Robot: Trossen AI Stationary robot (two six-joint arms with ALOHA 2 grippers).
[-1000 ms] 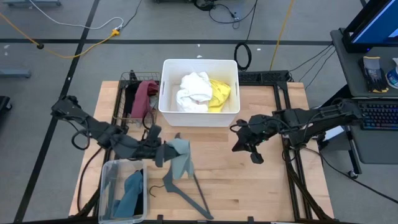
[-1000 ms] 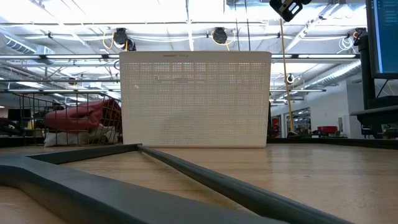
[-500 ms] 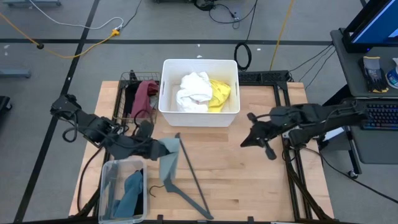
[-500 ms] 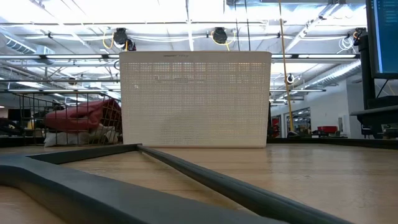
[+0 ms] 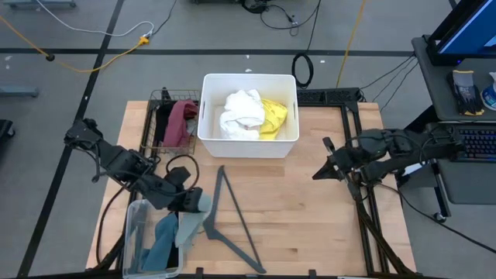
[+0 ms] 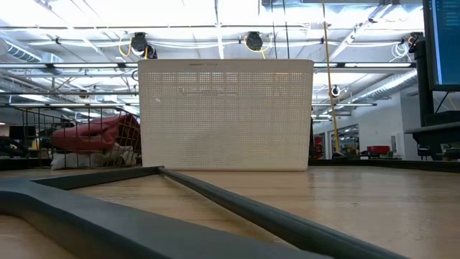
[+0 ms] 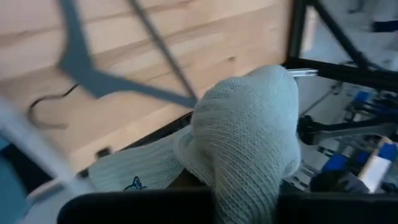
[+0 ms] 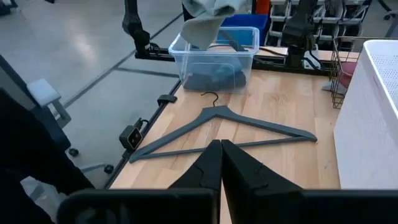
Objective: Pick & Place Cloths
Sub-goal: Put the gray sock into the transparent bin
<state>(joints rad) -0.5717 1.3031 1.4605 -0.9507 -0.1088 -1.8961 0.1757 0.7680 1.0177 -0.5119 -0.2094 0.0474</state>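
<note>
My left gripper [image 5: 194,206] is shut on a sage-green cloth [image 5: 188,228], which hangs over the right wall of a clear plastic bin [image 5: 136,232] at the table's near left. A teal cloth [image 5: 164,239] lies in that bin. White [image 5: 242,112] and yellow [image 5: 273,118] cloths lie in the white basket [image 5: 249,146]. Maroon [image 5: 180,118] and black [image 5: 163,120] cloths rest in a wire basket [image 5: 155,97]. My right gripper [image 5: 318,173] is shut on nothing, in the air near the table's right side. My left gripper holds the sage-green cloth by a bunched upper part [image 7: 249,137], slanting down from the table's left. The cloth itself covers the fingers in the left wrist view, so the layers cannot be told. The cloth hangs slack below the gripper [image 8: 208,15], above the bin.
A thin grey clothes hanger [image 5: 209,227] lies flat on the wood, just right of the bin, between the two arms. The white basket stands at the far middle. A black frame [image 5: 353,124] runs along the table's right edge.
My left gripper has carried the sage-green cloth from above the hanger toward the table's near left, over the bin's right wall, turning and tipping downward on the way. My right gripper has drawn back toward the table's right edge and risen a little.
</note>
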